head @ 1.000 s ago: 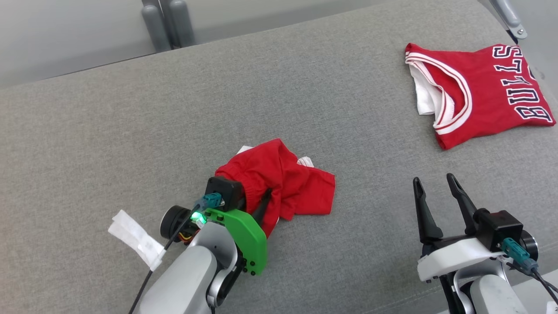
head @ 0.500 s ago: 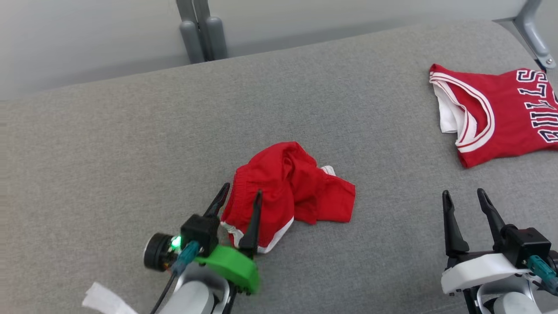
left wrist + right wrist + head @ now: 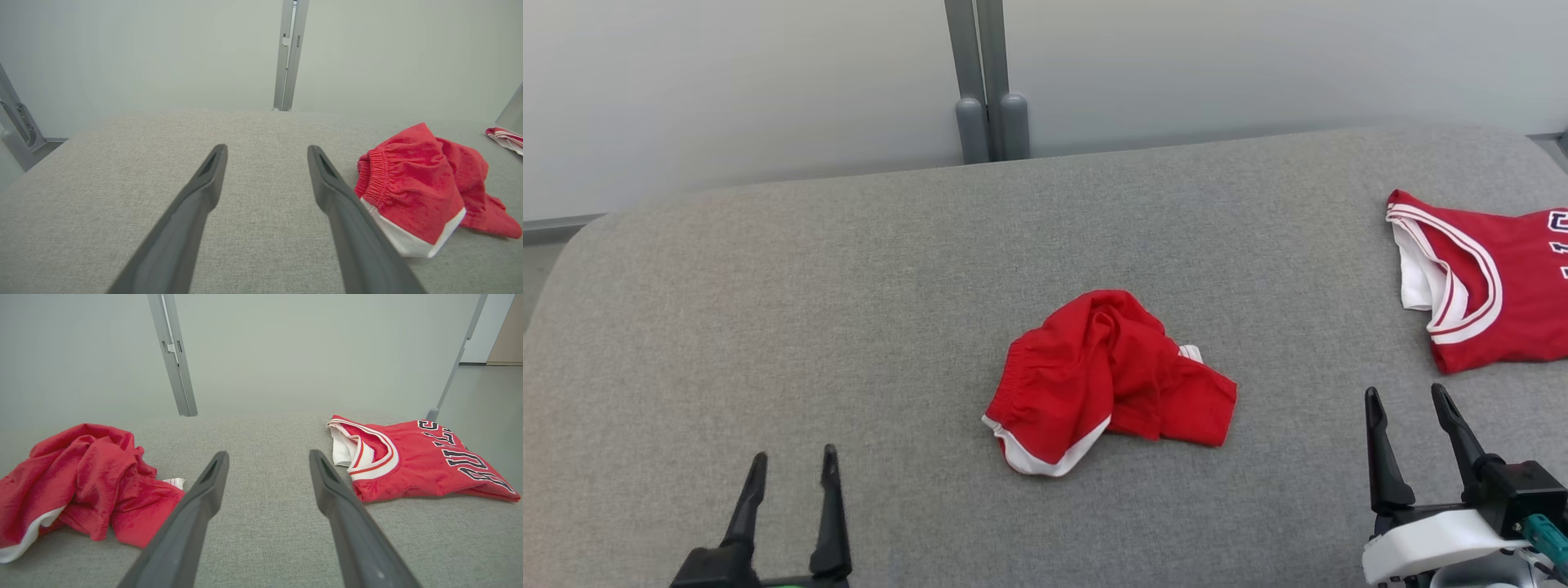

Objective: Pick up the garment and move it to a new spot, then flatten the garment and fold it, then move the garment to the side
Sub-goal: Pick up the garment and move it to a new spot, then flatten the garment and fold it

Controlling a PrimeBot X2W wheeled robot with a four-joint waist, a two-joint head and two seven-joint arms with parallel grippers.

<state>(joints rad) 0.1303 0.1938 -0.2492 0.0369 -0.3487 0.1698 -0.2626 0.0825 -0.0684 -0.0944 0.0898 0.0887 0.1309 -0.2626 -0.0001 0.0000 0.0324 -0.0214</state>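
A crumpled red garment (image 3: 1094, 376) (image 3: 408, 192) with a gathered waistband and a white hem lies mid-surface, held by nothing. It appears to the right of my left fingers and left of my right fingers (image 3: 81, 469). A folded red jersey (image 3: 1503, 302) with white stripe trim and black lettering lies at the far right (image 3: 416, 469). My left gripper (image 3: 794, 454) stands open and empty at the lower left, well apart from the crumpled piece (image 3: 266, 149). My right gripper (image 3: 1405, 392) is open and empty at the lower right, between the two red pieces (image 3: 268, 454).
Everything rests on a grey fabric-covered surface (image 3: 768, 286) with a rounded left edge. A grey metal post (image 3: 984, 82) rises behind it against a pale wall. Another slanted metal post (image 3: 453, 363) stands beyond the jersey.
My left gripper opened, let go of the crumpled red garment and drew back to the lower left. The head camera tilted up, so the whole picture shifted. The right gripper stayed open.
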